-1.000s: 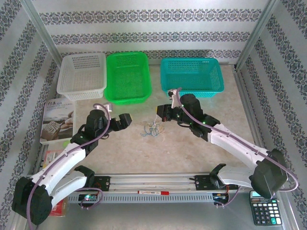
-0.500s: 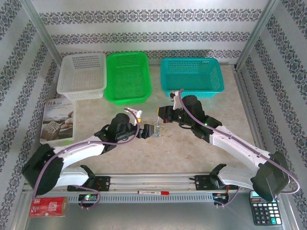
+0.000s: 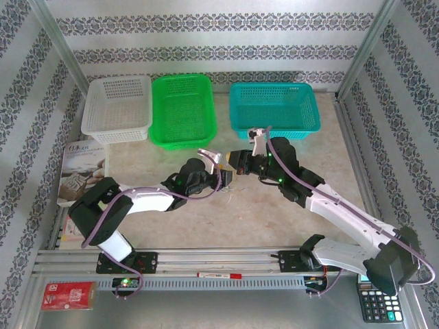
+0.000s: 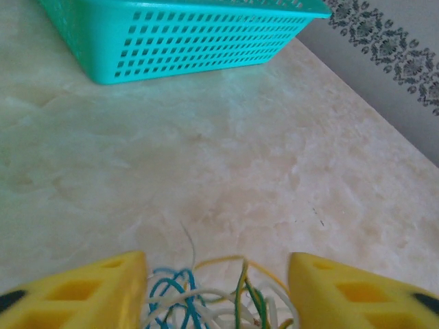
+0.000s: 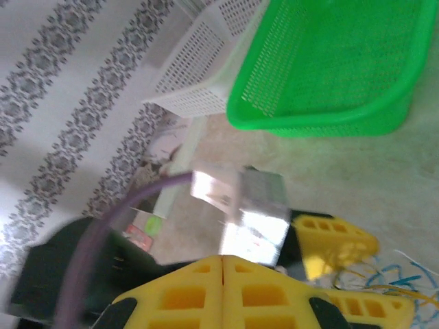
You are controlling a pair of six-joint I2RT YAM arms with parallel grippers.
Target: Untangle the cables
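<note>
The cables [image 4: 206, 301] are a small tangle of blue, white, yellow and green strands on the marble table. In the left wrist view they lie between my left gripper's yellow fingers [image 4: 89, 291], which stand apart on either side of the bundle. My left gripper [image 4: 216, 266] [image 3: 223, 179] is at the table's middle. My right gripper [image 3: 229, 163] [image 5: 223, 271] hovers just behind it, its fingers pressed together with nothing visible between them. In the right wrist view the left gripper's fingers [image 5: 336, 240] and the cables [image 5: 403, 277] sit at the lower right.
Three baskets line the back: white [image 3: 116, 108], green [image 3: 182, 110] and teal [image 3: 274, 108] [image 4: 192, 41]. A book [image 3: 82, 171] lies at the left, a calculator [image 3: 379, 301] at the front right, a red packet [image 3: 67, 296] at the front left.
My left arm has swung right to the tangle and its jaws have narrowed around the cables. The right gripper has stayed shut, shifting slightly back and right.
</note>
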